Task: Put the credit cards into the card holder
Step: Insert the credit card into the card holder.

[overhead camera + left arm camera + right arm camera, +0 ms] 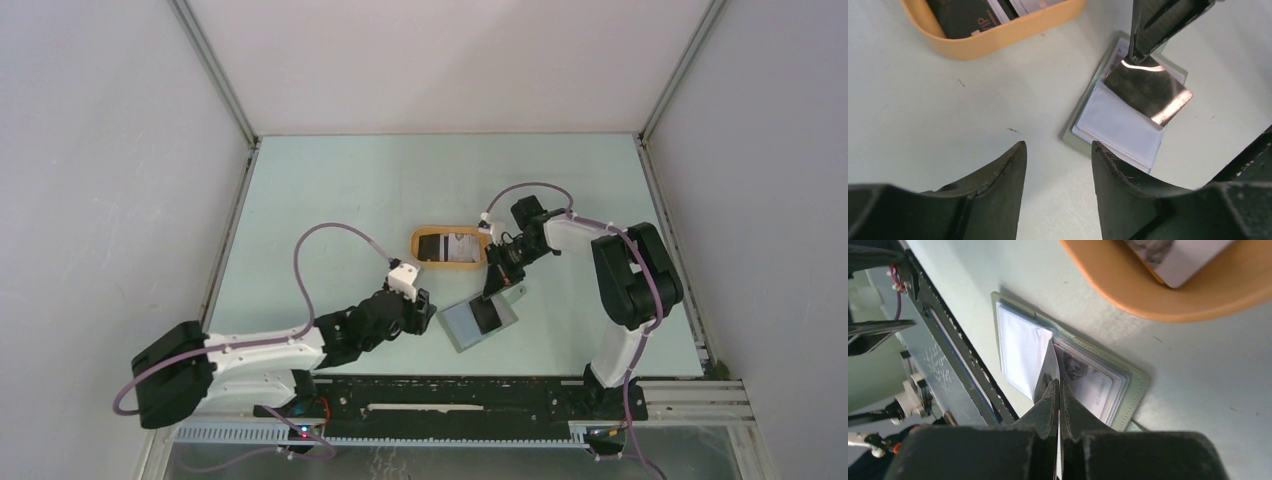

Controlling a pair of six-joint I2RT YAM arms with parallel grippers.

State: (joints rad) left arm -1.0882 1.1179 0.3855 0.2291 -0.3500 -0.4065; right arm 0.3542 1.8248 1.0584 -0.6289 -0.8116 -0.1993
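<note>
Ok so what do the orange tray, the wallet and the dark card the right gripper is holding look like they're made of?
The orange tray: probably moulded plastic, matte; even colour, thick rounded rim. The card holder: grey-green cover like leather or imitation, with clear plastic sleeves; print shows through them. The dark card: thin stiff plastic, glossy; it mirrors bright light.

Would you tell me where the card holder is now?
In the top view the card holder lies open in front of the orange tray, between the left gripper and the right gripper, which holds a black card.
</note>
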